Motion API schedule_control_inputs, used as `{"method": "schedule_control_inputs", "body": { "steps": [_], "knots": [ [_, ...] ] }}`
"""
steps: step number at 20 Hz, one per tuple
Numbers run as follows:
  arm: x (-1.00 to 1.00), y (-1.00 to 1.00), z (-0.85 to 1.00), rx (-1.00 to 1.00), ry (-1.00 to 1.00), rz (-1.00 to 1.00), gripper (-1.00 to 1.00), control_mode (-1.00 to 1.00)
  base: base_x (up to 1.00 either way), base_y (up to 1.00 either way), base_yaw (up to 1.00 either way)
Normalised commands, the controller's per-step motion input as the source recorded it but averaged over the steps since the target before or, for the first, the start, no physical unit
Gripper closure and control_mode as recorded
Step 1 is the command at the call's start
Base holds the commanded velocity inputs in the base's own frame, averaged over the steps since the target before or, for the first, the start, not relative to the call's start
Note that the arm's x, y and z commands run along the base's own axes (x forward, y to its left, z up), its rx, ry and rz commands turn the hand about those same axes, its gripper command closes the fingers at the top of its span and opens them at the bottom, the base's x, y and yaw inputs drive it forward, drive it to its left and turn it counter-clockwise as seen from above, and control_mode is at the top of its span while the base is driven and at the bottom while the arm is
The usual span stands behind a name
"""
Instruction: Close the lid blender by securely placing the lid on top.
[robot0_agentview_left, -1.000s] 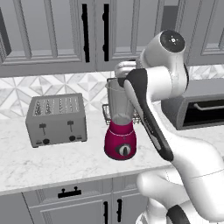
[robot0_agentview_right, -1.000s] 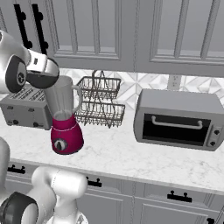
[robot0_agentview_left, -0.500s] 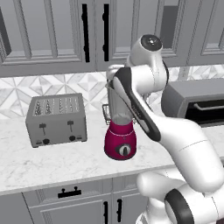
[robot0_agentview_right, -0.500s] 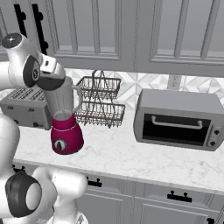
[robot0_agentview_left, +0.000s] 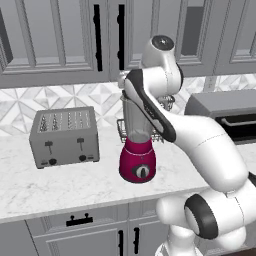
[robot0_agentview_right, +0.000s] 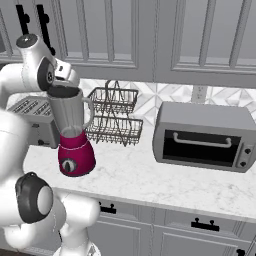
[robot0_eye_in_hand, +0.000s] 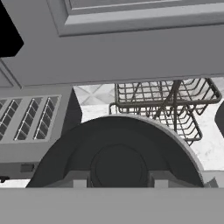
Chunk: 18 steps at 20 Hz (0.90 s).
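While over the blender (robot0_agentview_right: 72, 135), hand (robot0_eye_in_hand: 118, 180) around lid (robot0_eye_in_hand: 118, 155).

Blender (robot0_agentview_left: 136, 150) jar mouth behind the arm; lid (robot0_eye_in_hand: 118, 157) lower half cut off; jaws' state unclear.

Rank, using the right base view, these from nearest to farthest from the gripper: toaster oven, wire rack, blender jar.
1. Blender jar: directly beneath the gripper.
2. Wire rack: just beyond, against the backsplash.
3. Toaster oven: far across the counter.
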Motion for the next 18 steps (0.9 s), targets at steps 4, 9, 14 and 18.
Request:
{"method": "schedule_control_inputs", "body": {
  "steps": [4,9,14,18],
  "knots": [
    [0.04,0.07,-0.45,0.00,-0.08,0.00,1.00,-1.00,0.00,0.00,0.00],
    [0.00,0.02,-0.22,-0.05,-0.22,0.00,1.00,-1.00,0.00,0.00,0.00],
    [0.16,0.00,-0.04,-0.08,-0.13,0.05,1.00,-1.00,0.00,0.00,0.00],
    [0.23,0.00,-0.07,-0.06,0.00,0.05,1.00,-1.00,0.00,0.00,0.00]
  ]
}}
